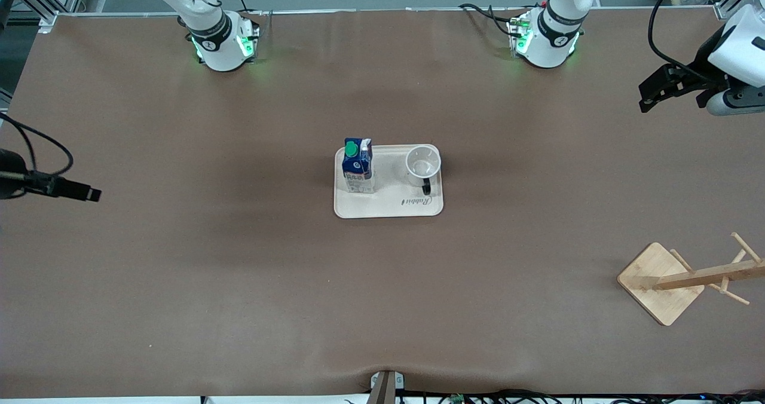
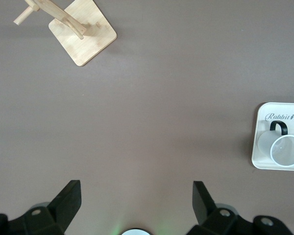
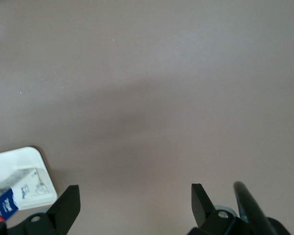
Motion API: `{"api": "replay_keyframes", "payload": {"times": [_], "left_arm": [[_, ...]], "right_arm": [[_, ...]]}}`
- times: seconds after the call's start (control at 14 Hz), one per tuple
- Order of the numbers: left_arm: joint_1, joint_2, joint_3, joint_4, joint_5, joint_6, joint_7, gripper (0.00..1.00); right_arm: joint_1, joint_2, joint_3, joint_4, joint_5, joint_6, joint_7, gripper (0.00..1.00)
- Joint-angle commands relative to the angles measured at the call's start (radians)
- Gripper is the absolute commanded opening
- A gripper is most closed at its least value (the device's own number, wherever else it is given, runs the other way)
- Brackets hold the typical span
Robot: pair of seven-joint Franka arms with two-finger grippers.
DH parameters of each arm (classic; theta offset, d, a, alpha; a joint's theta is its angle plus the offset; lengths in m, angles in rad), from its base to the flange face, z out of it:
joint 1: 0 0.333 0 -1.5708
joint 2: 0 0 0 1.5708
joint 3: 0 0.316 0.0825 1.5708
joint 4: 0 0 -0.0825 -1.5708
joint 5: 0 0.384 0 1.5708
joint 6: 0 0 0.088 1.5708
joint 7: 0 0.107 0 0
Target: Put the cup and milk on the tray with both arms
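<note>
Already the milk (image 1: 357, 166) and cup (image 1: 423, 163) stand upright on the tray (image 1: 388, 207) mid-table. The left gripper (image 2: 136, 196) and right gripper (image 3: 134, 198) hang over bare table, fingers apart, empty. Little risk remains unless a careless sweep topples the tall carton.

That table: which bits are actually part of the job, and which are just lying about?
Part of the job:
- tray, mid-table
- milk, upright on the tray
- cup, upright on the tray beside the milk
- left pincer and right pincer, both open, holding nothing, up over the table's two ends

Just lying about:
- wooden rack, toward the left arm's end
</note>
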Motion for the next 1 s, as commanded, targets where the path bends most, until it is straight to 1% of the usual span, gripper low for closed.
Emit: {"api": "replay_keyframes", "payload": {"times": [0.0, 0.14, 0.21, 0.36, 0.5, 0.64, 0.71, 0.86, 0.93], "left_arm": [[-0.002, -0.011, 0.0, -0.005, -0.007, -0.002, 0.002, 1.0], [-0.002, -0.009, 0.0, -0.006, -0.005, -0.002, 0.005, 1.0], [-0.002, -0.009, 0.0, -0.006, -0.004, -0.002, 0.005, 1.0], [-0.002, -0.012, 0.0, -0.003, -0.004, -0.002, 0.007, 1.0], [-0.002, -0.006, 0.0, 0.001, -0.004, -0.001, 0.007, 1.0], [-0.002, -0.005, 0.0, -0.005, -0.002, 0.015, 0.005, 1.0], [0.0, -0.003, 0.0, -0.005, -0.002, 0.015, 0.007, 1.0], [0.003, -0.006, 0.0, -0.003, -0.002, 0.015, 0.007, 1.0], [0.003, -0.006, 0.0, -0.003, -0.002, 0.015, 0.008, 1.0]], "right_arm": [[0.001, -0.166, 0.007, -0.141, -0.057, -0.001, -0.037, 1.0], [0.005, -0.255, 0.008, -0.239, -0.073, 0.005, -0.052, 1.0], [0.007, -0.29, 0.01, -0.281, -0.089, 0.019, -0.101, 1.0], [0.006, -0.333, 0.012, -0.353, -0.106, 0.055, -0.182, 1.0], [0.005, -0.34, 0.01, -0.37, -0.097, 0.073, -0.216, 1.0], [0.033, -0.395, 0.019, -0.433, -0.109, 0.077, -0.215, 1.0], [0.029, -0.403, 0.015, -0.447, -0.109, 0.079, -0.215, 1.0], [-0.022, -0.387, 0.005, -0.436, -0.095, 0.091, -0.224, 1.0], [-0.03, -0.381, 0.007, -0.433, -0.097, 0.121, -0.228, 1.0]]}}
